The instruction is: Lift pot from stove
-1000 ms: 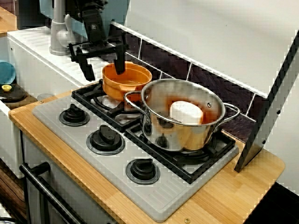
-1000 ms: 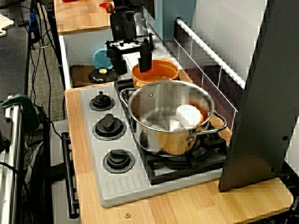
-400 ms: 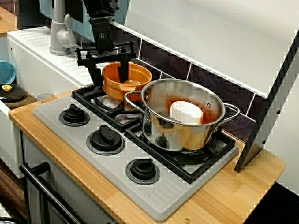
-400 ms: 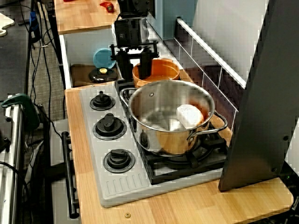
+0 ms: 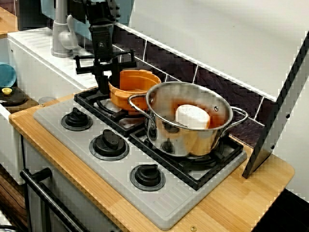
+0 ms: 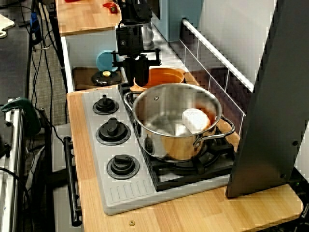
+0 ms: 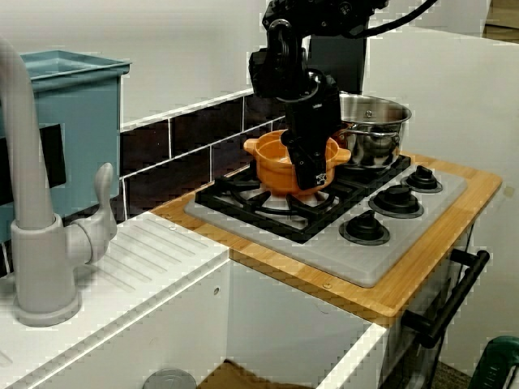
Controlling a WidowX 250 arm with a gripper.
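While your gripper (image 5: 109, 81) hangs over the back-left burner, its fingers (image 7: 312, 166) are clamped on the near rim of the pot (image 5: 134, 89), one inside and one outside. You can see the pot tilted and resting on the grate, still over the stove (image 5: 159, 203). To its right the steel pot (image 5: 188, 121) sits on the next burner with a white object (image 5: 192, 116) inside, and the desk (image 5: 241, 203) carries the stove.

Toy kitchen: stove (image 5: 159, 203), tiled backsplash (image 5: 207, 79), faucet (image 7: 32, 243), wooden counter (image 5: 241, 203).
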